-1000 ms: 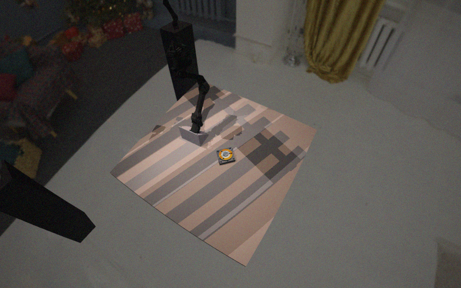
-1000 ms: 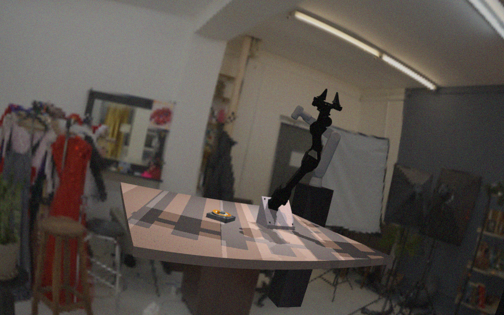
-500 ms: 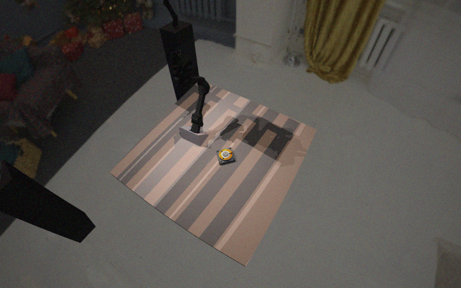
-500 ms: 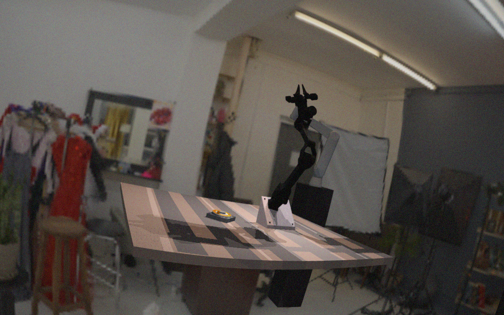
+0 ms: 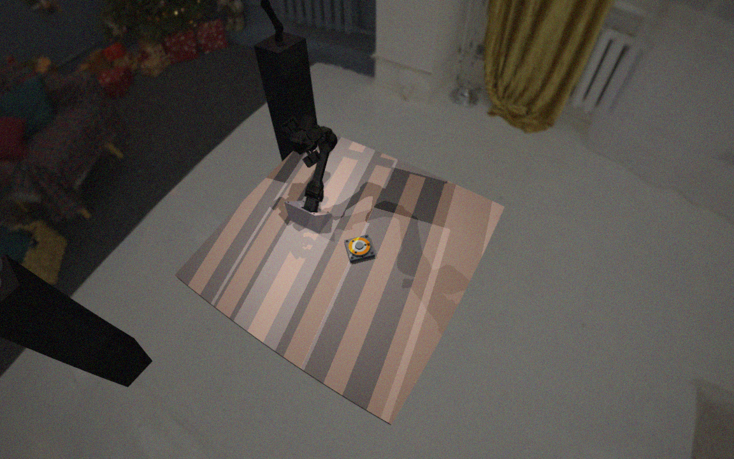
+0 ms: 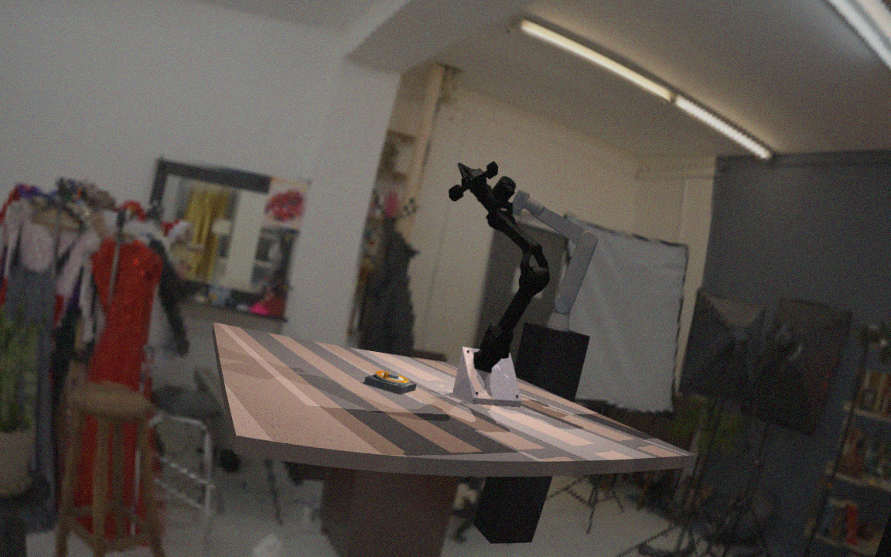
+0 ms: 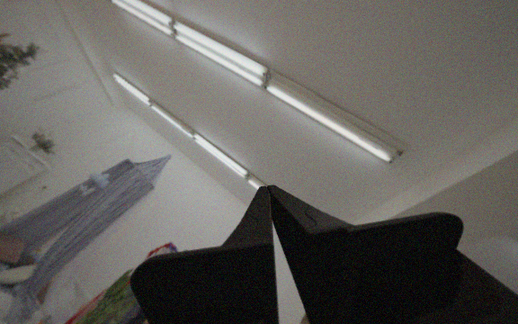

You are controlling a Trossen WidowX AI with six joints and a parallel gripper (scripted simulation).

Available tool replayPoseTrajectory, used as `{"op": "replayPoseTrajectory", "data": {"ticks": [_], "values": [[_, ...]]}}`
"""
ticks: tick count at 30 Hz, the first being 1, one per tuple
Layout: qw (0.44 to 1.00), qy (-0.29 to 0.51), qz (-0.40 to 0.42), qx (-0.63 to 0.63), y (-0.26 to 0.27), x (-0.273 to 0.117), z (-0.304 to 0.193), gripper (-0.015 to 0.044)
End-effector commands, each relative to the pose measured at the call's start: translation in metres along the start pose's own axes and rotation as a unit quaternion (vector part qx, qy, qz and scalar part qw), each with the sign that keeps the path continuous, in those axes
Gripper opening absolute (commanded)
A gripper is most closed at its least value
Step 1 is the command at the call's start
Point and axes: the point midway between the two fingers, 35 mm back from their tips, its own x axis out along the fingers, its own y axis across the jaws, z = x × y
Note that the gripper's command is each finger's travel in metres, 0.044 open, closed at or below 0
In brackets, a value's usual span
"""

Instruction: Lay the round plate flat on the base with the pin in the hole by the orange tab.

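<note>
Pointing skyward with jaws pressed together on nothing, the black parallel-jaw gripper (image 6: pixel 465 181) hangs well above the small orange-ringed round plate (image 5: pixel 360 245) mid-table, probably light, rigid, best nudged at its rim.

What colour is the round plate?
Orange ring with a grey centre, clearest in the top view.

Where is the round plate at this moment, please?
The round plate sits on its dark base on the striped table, in the top view to the right of the arm's grey mount, away from the raised gripper.

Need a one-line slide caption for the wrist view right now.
Claw shut on nothing, fingertips meeting, aimed up at the ceiling strip lights.
</note>
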Motion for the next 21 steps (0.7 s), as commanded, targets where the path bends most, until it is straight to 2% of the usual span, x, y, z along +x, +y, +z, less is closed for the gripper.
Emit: {"op": "replayPoseTrajectory", "data": {"ticks": [1,11,13,19,21], "values": [[0.993,0.024,0.105,0.055,0.076,0.012,-0.003,0.0],[0.941,0.085,0.303,0.121,0.225,0.0,0.003,0.0],[0.918,0.106,0.357,0.134,0.266,-0.013,0.006,0.0],[0.86,0.154,0.462,0.152,0.342,-0.051,0.012,0.0],[0.826,0.173,0.515,0.151,0.376,-0.077,0.016,0.0]]}}
